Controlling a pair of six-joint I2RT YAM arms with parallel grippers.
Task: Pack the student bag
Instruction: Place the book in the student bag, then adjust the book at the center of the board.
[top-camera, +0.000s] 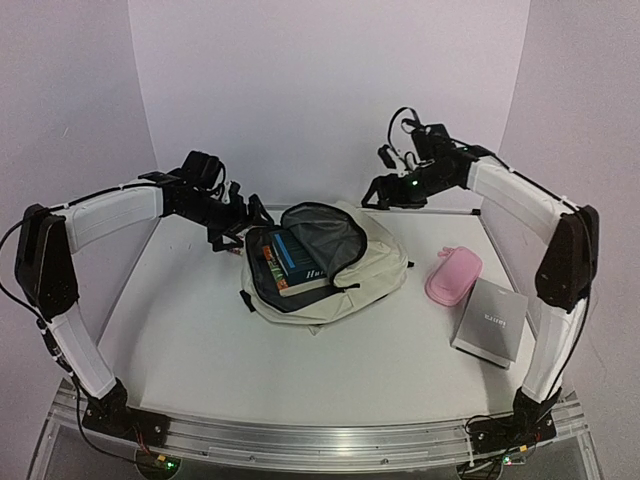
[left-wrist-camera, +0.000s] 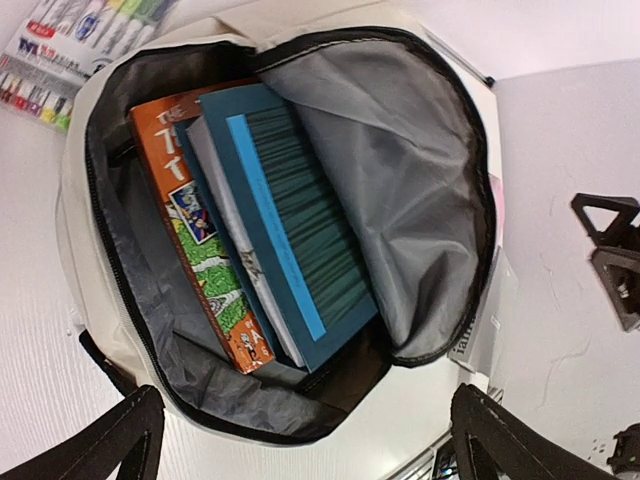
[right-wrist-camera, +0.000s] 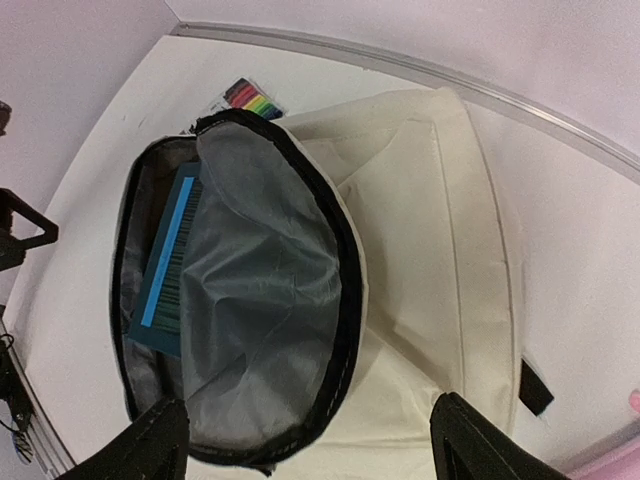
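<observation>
Flanking bag (top-camera: 372, 272): left pincer (top-camera: 235, 228), right pincer (top-camera: 374, 191)

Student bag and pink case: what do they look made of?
The student bag looks like soft cream fabric, matte, since it slumps and creases; its lining seems thin grey synthetic cloth with a slight sheen. The pink case looks smooth and rounded, perhaps silicone or coated fabric; unclear at this size.

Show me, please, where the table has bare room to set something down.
Bare table: the wide strip between the student bag and the arm bases, and the patch left of the bag. Crowded: right side, with pink pencil case and grey book; marker pack behind the bag.
</observation>
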